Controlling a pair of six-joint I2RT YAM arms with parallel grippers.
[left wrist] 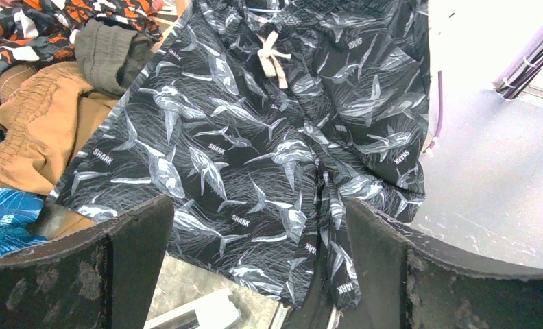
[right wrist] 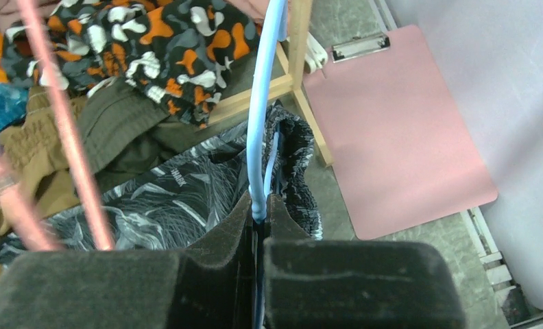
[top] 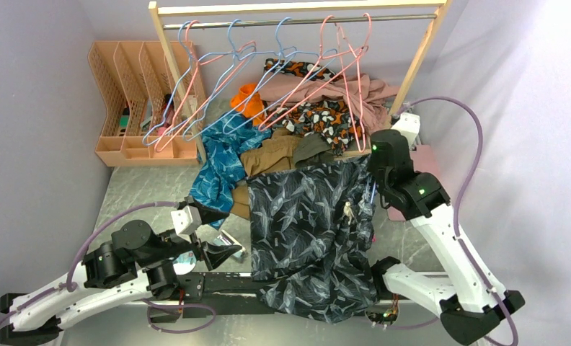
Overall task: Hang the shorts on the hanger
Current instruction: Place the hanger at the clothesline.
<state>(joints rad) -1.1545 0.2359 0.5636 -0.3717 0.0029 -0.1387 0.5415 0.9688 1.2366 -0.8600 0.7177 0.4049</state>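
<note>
From above, the shorts (top: 304,231) hang as one long dark sheet from the raised right arm (top: 419,198) near the right post of the wooden garment rack (top: 297,9). They trail to the near edge of the grey marbled desk (top: 124,198). The left fingers (top: 209,215) stand spread wide just beside the cloth's left edge, gripping nothing. Pale lilac walls close the room in. A peach file organiser (top: 124,94) sits at the far left, spare pink and blue hangers line the rail, and a heap of other clothes (top: 297,115) lies under it. In the left wrist view the shark print fills the frame, with the white drawstring (left wrist: 272,58) high up and the hem falling between the open fingers. I'd have that hand take the free waistband side rather than the hem and draw it level, so the weight spreads. In the right wrist view the right fingers (right wrist: 221,233) are pinched shut on the light-blue wire hanger (right wrist: 263,123), with the waistband bunched round the wire just beyond them. That grip should hold steady while the cloth is evened out. A pink clipboard (right wrist: 399,123) lies on the desk beyond.
</note>
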